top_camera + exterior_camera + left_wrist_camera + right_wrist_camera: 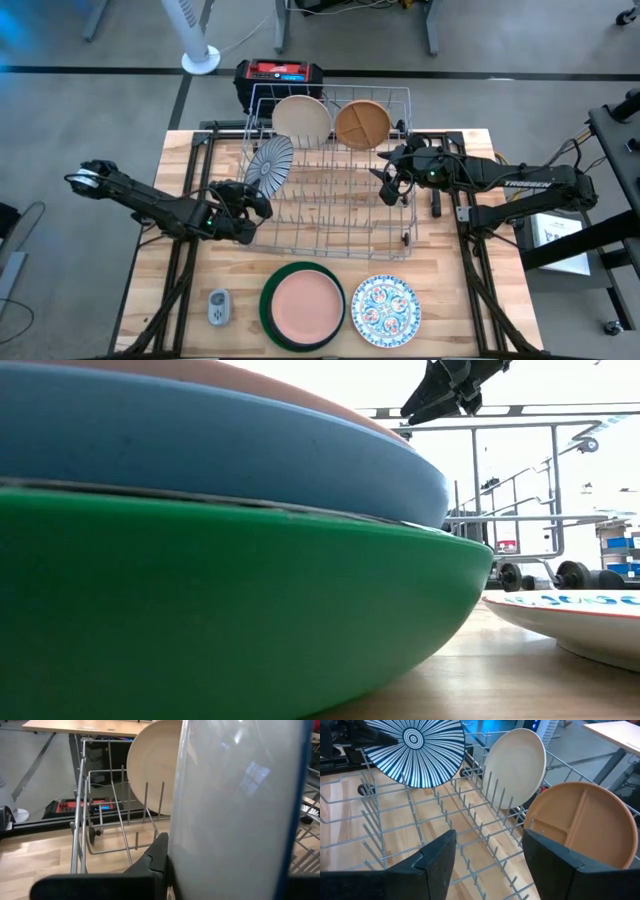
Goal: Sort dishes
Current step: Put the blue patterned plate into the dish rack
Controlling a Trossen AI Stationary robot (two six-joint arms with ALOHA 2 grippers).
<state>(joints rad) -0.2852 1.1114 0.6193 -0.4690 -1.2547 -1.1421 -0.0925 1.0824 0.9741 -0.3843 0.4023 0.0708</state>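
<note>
A blue-white striped plate [268, 163] stands on edge over the left end of the silver wire rack [330, 235], with my left gripper [252, 200] shut on it. Its striped face [415, 750] shows in the right wrist view. A cream plate [301, 117] and a tan divided plate [362, 123] stand on edge between the tines at the rack's far side. My right gripper [390, 182] hovers open above the rack's right part, with nothing between its fingers [437, 862]. Near the front edge, a pink plate [303, 303] tops a stack on a green one [240, 610]. My left gripper pinches the striped plate at its rim, on the side toward the table's near left; the plate's white back [182, 870] fills the view beside one dark finger [155, 857]. The fingers come nearly level from the table's left. The plate stands tilted on edge; whether its lower rim touches the rack, I cannot tell.
A blue plate [200, 450] lies between the pink and green ones. A patterned blue-white plate [385, 308] lies flat to the stack's right, and a small grey gadget [218, 306] to its left. A black-and-red box [280, 75] sits beyond the rack.
</note>
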